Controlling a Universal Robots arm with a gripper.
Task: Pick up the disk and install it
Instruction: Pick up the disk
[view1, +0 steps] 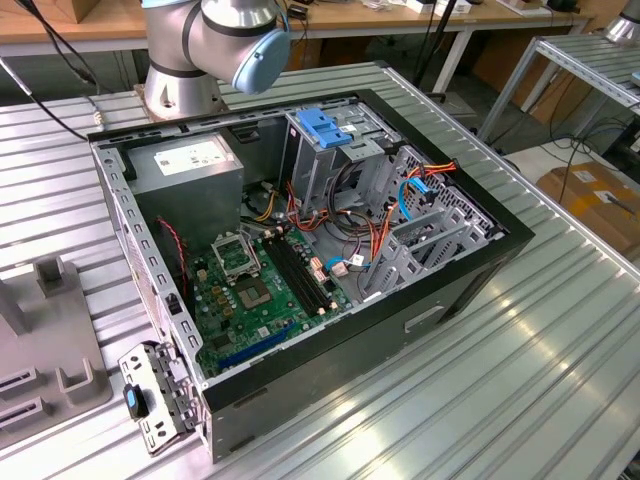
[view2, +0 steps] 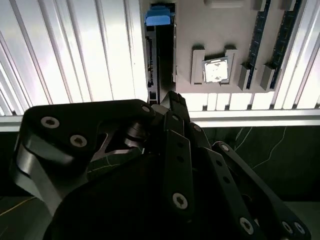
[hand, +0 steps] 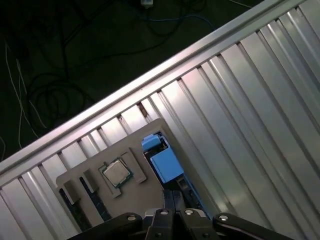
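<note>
My pincer (view2: 166, 102) hangs right at the disk (view2: 161, 50); it's shut, holding nothing; disk stands on edge in grey holder (view2: 215, 35) on the counter (view2: 75, 55); not lifted yet, I'd judge; install into case (view1: 330, 372) all left.

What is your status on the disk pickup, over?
Gripper above grey holder, by one end of the disk. The disk stands on edge in its slot. Chip in next pocket, apart.

Exterior view bright, even; second wrist view: ribbed table (view2: 75, 60) glares white.
</note>
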